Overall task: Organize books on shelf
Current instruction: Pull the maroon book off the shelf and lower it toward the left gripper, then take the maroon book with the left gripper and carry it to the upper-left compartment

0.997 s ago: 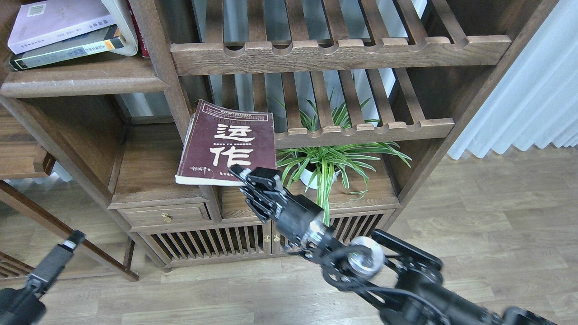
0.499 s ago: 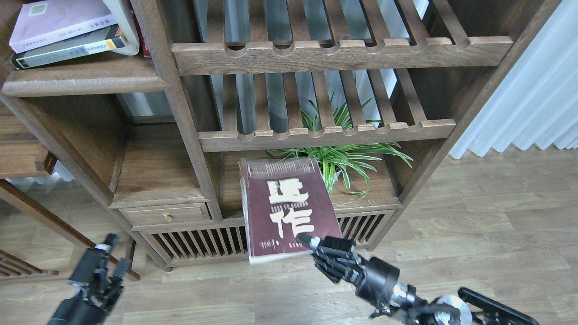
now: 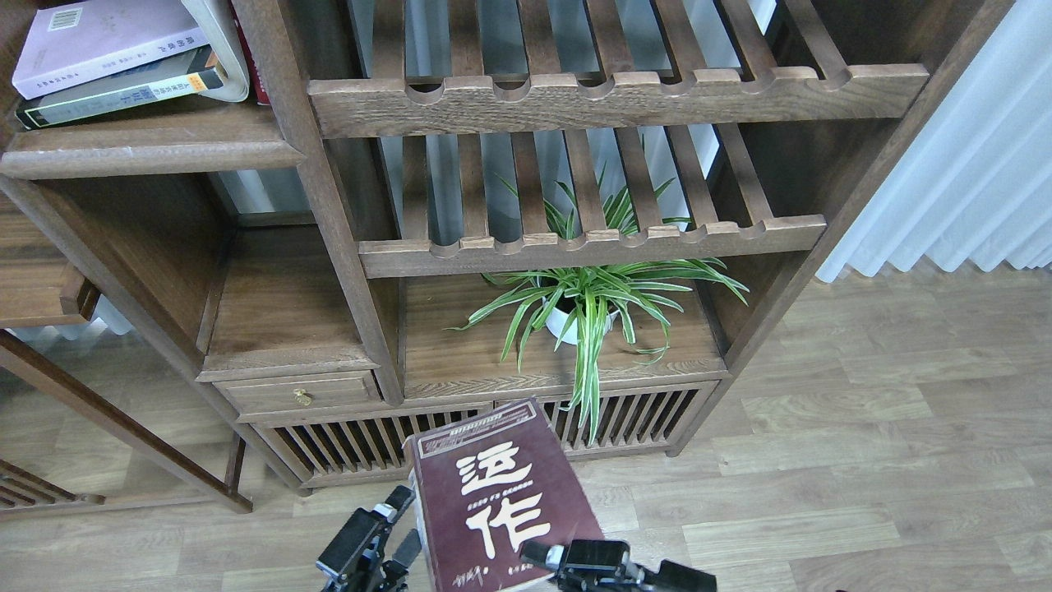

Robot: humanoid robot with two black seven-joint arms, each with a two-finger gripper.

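The maroon book (image 3: 501, 493) with big white Chinese characters is held cover-up low in the head view, in front of the bookcase's bottom cabinet. My right gripper (image 3: 538, 559) is shut on its lower right corner. My left gripper (image 3: 403, 524) is open, right beside the book's left edge; I cannot tell if it touches. The white-lavender book (image 3: 103, 41) lies on the black-grey book (image 3: 123, 92) on the shelf (image 3: 148, 152) at the top left.
Slatted racks (image 3: 616, 90) with notched rails fill the bookcase's middle. A spider plant (image 3: 588, 300) in a white pot stands on the lower board. A small drawer (image 3: 300, 393) and slatted cabinet doors sit below. A white curtain (image 3: 962, 164) hangs right, over wood floor.
My right gripper has carried the maroon book down and back from the bookcase toward the bottom edge. My left gripper has moved right, close to the book's left edge.
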